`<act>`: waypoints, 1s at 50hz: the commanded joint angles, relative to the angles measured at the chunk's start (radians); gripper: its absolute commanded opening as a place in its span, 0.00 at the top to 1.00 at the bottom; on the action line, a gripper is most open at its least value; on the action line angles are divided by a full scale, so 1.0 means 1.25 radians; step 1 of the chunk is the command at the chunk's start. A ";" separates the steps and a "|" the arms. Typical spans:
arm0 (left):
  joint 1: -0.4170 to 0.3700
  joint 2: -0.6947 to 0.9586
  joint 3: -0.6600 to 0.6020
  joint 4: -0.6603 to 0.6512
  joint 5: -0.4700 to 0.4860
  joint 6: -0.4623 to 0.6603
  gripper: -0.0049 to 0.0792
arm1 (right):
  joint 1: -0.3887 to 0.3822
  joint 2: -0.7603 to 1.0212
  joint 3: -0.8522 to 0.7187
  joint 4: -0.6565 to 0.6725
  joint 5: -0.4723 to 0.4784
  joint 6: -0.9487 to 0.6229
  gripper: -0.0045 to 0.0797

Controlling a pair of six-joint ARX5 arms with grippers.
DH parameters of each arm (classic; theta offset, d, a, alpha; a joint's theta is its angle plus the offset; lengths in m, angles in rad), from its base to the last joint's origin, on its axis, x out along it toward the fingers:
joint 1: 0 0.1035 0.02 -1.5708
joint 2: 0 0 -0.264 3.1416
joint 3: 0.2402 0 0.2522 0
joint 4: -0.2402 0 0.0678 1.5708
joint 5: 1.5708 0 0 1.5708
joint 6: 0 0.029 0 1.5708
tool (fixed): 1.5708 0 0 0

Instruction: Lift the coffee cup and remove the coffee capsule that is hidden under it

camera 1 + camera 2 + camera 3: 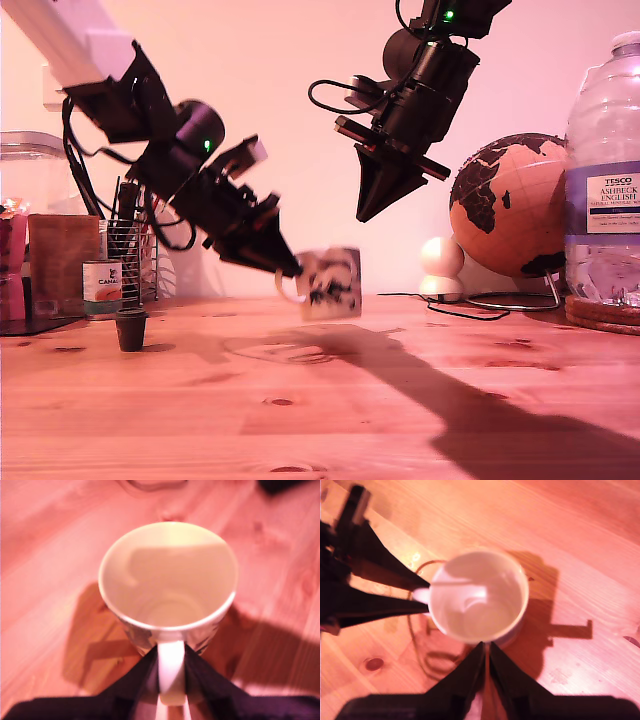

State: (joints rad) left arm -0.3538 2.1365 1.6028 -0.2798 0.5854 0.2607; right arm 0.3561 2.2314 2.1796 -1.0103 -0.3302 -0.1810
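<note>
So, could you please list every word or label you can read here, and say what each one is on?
"TESCO ASHBECK ENGLISH": label on the water bottle at the exterior view's right; the smaller print below is too blurred to read.
"CANA...": label on the small tin can; the rest is cut off.
The coffee cup shows only drawings, no legible words.

— What lies around you?

— A knotty, warm-toned pine tabletop (300, 420) runs beneath me, and a plain pale wall (290, 50) rises straight behind it. Pinkish light washes over everything.

— Any landmark?

— An orange globe with dark continents on a wire stand (510, 205), set against that wall. Just beside the globe stands a big clear plastic water bottle with a white label (605, 170). Long dark shadows cross the wood before the globe.
</note>
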 commanded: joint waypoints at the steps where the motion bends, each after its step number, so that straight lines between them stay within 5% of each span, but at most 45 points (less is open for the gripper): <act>1: 0.002 0.013 0.017 0.001 0.015 -0.023 0.97 | -0.008 0.011 0.007 -0.001 0.000 0.000 0.96; 27: 0.049 0.013 0.017 -0.030 0.158 -0.275 0.97 | -0.042 0.011 0.007 -0.034 0.006 0.000 0.96; 50: 0.053 0.013 0.017 -0.035 0.215 -0.387 0.97 | -0.041 0.011 0.007 -0.042 0.006 -0.002 0.96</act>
State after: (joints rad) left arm -0.2840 2.1365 1.6112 -0.3389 0.8268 -0.2169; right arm 0.3019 2.2314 2.1796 -1.0615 -0.3233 -0.1810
